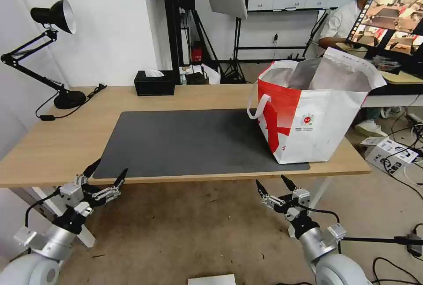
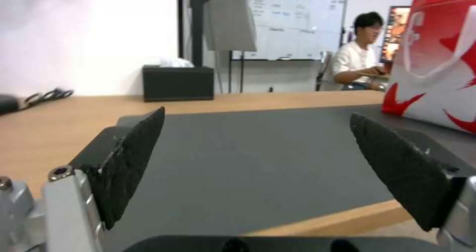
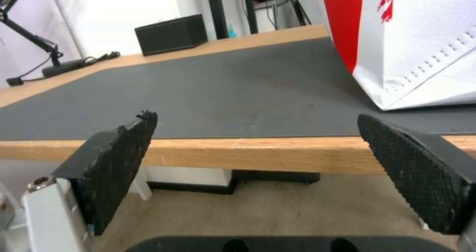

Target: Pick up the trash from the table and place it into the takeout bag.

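Note:
The takeout bag [image 1: 317, 117] stands upright on the right end of the table [image 1: 57, 144], partly on the dark grey mat [image 1: 194, 139], its mouth open and the silver lining showing. The trash is out of view. My left gripper [image 1: 110, 169] hangs open just in front of the table's front edge at the left, nothing between its fingers. My right gripper [image 1: 271, 181] is open too, slightly below the front edge and short of the bag. In the left wrist view the left gripper [image 2: 257, 113] faces the mat and the bag [image 2: 436, 70]. The right gripper [image 3: 255, 116] faces the table edge and the bag [image 3: 411, 40].
A black tissue box [image 1: 154, 83] sits at the table's back edge. A black desk lamp [image 1: 53, 16] stands at the back left with its cable. A person sits at a monitor behind the bag. Cables and a white box lie on the floor at right.

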Robot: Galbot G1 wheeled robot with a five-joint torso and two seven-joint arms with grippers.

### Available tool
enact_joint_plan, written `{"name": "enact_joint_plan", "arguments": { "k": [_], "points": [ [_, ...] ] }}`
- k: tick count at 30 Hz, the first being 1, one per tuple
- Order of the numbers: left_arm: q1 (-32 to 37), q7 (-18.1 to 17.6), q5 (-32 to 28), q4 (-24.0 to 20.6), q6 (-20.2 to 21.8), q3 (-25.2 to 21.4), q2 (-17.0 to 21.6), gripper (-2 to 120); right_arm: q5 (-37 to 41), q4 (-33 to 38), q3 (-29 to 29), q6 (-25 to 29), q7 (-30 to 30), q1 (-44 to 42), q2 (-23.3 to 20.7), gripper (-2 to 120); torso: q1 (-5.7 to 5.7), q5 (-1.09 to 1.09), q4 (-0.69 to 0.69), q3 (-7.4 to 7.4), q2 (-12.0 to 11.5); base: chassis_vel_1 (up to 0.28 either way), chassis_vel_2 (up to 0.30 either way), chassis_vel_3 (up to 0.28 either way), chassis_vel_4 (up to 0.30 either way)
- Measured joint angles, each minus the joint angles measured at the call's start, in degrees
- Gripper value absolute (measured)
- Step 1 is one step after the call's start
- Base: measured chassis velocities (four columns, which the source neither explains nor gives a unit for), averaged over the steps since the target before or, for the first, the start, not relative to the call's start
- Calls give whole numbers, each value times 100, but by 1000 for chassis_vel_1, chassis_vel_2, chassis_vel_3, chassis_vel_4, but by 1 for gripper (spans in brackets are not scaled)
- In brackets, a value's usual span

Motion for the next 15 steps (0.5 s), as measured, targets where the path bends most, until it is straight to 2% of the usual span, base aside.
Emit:
{"name": "enact_joint_plan", "arguments": {
  "k": [7,15],
  "points": [
    [249,-204,75,-17,-174,51,-338,100,0,0,0,0,0,0,0,100,1,0,0,0,0,0,0,0,0],
    [461,-246,84,6,-315,56,-548,100,0,0,0,0,0,0,0,100,1,0,0,0,0,0,0,0,0]
  ]
}}
